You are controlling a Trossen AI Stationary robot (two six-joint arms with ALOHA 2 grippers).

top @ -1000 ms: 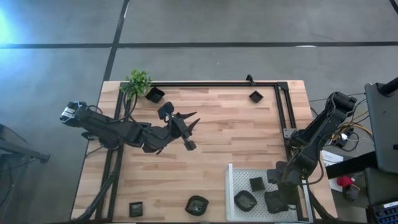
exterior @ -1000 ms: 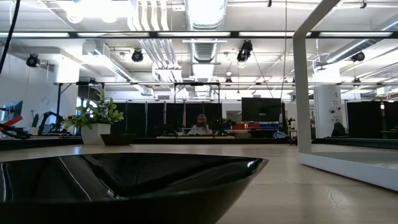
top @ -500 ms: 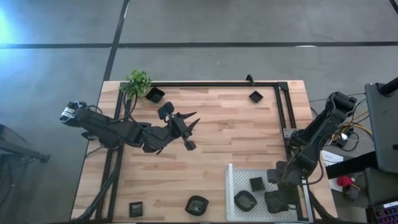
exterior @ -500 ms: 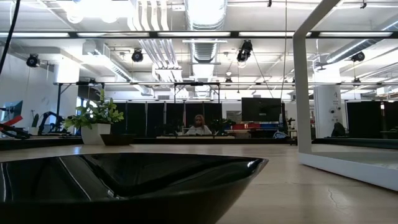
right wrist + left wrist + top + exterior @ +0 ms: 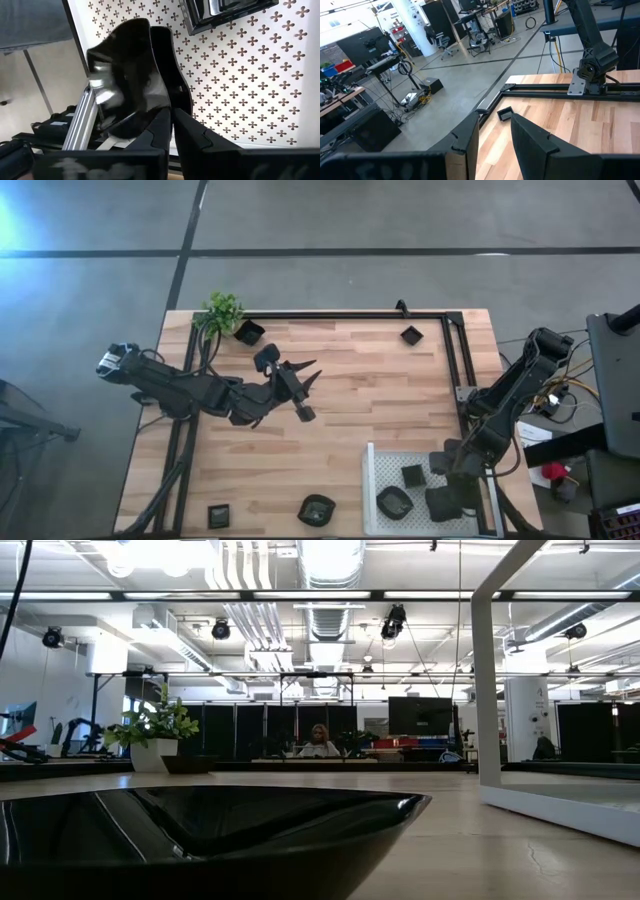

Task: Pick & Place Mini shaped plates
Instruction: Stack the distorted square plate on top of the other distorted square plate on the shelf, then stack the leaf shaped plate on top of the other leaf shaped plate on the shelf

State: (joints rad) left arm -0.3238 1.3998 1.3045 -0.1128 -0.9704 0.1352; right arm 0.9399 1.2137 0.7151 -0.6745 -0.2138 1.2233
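My right gripper [image 5: 172,127] points down over the near right corner of the white perforated tray [image 5: 380,465] and is shut on a wavy-edged black mini plate [image 5: 132,75]. Two more black plates [image 5: 412,476] [image 5: 394,501] lie flat in the tray. Other mini plates rest on the table: one by the plant [image 5: 249,332], one at the far right [image 5: 411,335], and two at the near edge [image 5: 219,515] [image 5: 317,510]. My left gripper [image 5: 305,390] hangs open above the table's middle, empty. My right gripper pinches the wavy plate's raised rim [image 5: 167,102] between its two fingers, coming from above and slanting down. The plate stands tilted on edge over the tray's near right part [image 5: 87,117]. Whether its lower side rests on the tray I cannot tell.
A small green plant [image 5: 222,310] stands at the far left corner. A black frame rail [image 5: 340,315] runs along the far and right sides of the table. In the low view a black plate [image 5: 200,835] fills the foreground. Bare wood lies mid-table.
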